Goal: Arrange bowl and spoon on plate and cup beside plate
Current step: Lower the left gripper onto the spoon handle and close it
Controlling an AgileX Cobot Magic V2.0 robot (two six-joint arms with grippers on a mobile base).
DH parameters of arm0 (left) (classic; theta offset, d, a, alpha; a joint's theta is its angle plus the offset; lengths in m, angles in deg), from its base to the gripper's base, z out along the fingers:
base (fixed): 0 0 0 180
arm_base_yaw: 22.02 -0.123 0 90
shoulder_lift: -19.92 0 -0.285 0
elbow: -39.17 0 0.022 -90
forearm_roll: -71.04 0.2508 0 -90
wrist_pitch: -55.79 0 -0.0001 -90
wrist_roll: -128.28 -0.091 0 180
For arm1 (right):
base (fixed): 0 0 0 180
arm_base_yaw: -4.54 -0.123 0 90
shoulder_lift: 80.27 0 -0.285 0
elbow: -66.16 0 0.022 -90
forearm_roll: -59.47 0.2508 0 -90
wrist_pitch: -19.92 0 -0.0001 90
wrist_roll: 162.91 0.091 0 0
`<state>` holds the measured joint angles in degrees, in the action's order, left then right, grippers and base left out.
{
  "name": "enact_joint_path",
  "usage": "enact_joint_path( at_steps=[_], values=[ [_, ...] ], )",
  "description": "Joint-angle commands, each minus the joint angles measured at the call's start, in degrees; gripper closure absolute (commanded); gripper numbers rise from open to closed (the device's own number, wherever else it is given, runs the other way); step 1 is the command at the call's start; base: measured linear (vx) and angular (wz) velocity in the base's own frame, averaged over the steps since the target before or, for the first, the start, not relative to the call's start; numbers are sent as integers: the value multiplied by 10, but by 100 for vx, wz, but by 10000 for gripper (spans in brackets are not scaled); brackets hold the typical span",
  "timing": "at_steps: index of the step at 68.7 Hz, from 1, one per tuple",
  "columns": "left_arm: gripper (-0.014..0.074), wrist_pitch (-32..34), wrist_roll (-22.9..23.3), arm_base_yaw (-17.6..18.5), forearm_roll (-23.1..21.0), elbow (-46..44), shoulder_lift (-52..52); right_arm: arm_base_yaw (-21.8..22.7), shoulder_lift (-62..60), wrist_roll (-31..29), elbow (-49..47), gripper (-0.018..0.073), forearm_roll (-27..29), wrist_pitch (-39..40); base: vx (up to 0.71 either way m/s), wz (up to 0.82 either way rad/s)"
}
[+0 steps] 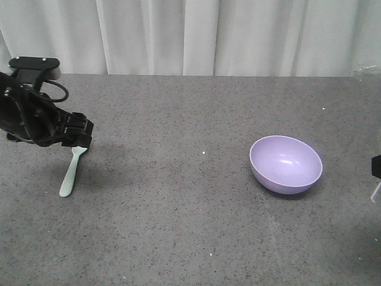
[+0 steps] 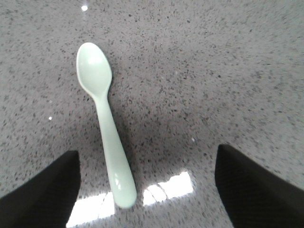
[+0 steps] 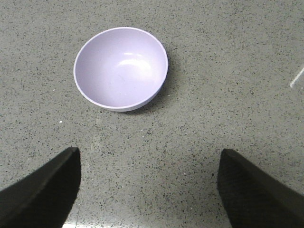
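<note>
Front view: the spoon [image 1: 70, 176] is seen flat on the table [image 1: 178, 196] under the left gripper [image 1: 80, 142], the bowl [image 1: 286, 164] well apart. Left wrist: its handle is flanked by spread fingers [image 2: 42, 190] (untouched). Right wrist: the right gripper [image 3: 147, 159] is held open, bowl ahead.

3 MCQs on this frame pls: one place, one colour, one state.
1. In the front view, the spoon relative to the bowl: A inside it; B to its left; C to its right.
2. Colour of the bowl: A blue; B brown; C lavender.
3. State of the left gripper: A shut on the spoon; B open over the spoon's handle; C out of view.

Key: B, the spoon lies well left of the bowl; C, the whole bowl reads lavender; B, the wrist view shows the jaws spread wide, gripping nothing.
</note>
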<state>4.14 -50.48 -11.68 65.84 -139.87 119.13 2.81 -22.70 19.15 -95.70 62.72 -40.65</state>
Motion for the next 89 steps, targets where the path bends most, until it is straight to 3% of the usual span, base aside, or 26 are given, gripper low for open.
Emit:
enact_joint_path(
  at_steps=[1,6,17,89],
  values=[
    [45,27,40,11,39,-37,12,5,-2,-3,-19,-21,5,37,0,0],
    [45,26,62,14,70,-50,34,5,-2,-3,-19,-21,5,37,0,0],
    [48,29,85,14,95,-60,65,5,-2,-3,-19,-21,5,37,0,0],
    [85,56,110,14,95,-59,162,5,-2,-3,-19,-21,6,40,0,0]
  ],
)
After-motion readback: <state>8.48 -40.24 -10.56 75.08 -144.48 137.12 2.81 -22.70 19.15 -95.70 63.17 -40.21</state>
